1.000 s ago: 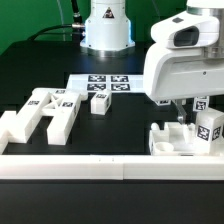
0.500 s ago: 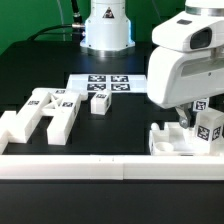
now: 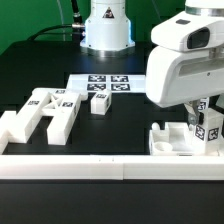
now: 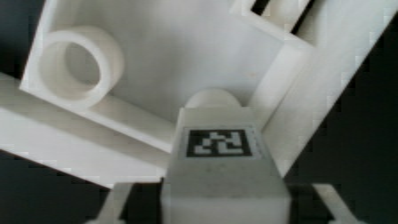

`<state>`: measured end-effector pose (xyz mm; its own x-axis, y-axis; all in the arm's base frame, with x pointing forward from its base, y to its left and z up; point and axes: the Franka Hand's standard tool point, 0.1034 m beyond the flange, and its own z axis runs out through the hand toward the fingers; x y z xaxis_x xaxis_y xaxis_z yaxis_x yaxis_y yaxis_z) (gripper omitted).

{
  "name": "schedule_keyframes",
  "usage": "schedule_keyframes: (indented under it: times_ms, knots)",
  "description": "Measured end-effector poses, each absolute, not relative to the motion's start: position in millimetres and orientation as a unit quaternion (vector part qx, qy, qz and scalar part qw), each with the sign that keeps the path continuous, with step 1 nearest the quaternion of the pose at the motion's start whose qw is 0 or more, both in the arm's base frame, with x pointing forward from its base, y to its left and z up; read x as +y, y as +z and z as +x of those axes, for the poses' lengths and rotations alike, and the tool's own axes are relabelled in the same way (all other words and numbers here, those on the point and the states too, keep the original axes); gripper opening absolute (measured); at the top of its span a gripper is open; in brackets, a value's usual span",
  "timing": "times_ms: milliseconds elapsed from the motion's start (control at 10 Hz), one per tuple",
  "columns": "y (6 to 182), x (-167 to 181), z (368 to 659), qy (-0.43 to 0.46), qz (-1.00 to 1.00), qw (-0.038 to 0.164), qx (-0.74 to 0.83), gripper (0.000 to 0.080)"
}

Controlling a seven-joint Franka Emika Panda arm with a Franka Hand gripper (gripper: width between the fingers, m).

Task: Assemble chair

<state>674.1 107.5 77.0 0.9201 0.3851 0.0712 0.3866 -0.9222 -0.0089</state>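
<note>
Tagged chair piece [image 3: 210, 127], long axis near upright, at exterior view's right by holed chair part [image 3: 168, 141], clamped in gripper [image 3: 200, 117]; loose chair pieces [image 3: 45, 112] well apart at that view's left, border rail [image 3: 70, 166] in front.

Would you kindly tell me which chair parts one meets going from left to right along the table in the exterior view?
Cluster of chair pieces → small tagged block → flat part with posts → tagged upright piece at the right edge. The marker board is left out, since it overlaps the block.
</note>
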Motion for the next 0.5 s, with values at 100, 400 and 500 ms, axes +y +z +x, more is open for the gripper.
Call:
schedule_keyframes:
  times_ms: [100,400,500]
  knots:
    - [77.0,107.9,674.0,-0.034,-0.987,0.013,-0.157,0.0289]
    - [77.1,109.2,674.2,-0.033,-0.999,0.022,-0.013,0.0289]
    - [77.0,109.8,674.1,-0.032,-0.999,0.024,0.028,0.0289]
